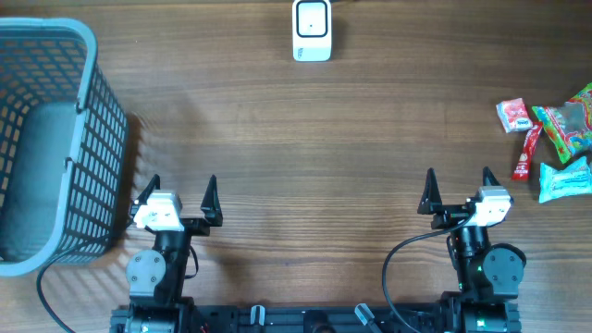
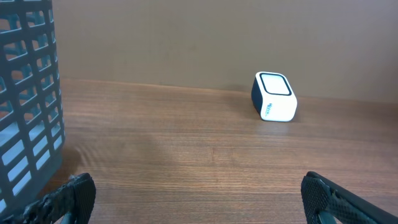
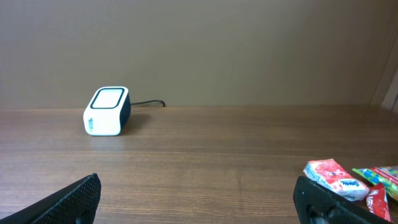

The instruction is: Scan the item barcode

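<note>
While the right gripper stands spread, snack packets near its right — scanner well ahead, left gripper spread too.

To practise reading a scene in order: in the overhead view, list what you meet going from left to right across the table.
Grey basket → left end effector → white barcode scanner → right end effector → pile of snack packets.

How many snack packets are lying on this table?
4, all at the right edge of the table: a red-and-white packet, a slim red stick, a green bag, a pale blue packet. Others may lie outside the picture.
</note>
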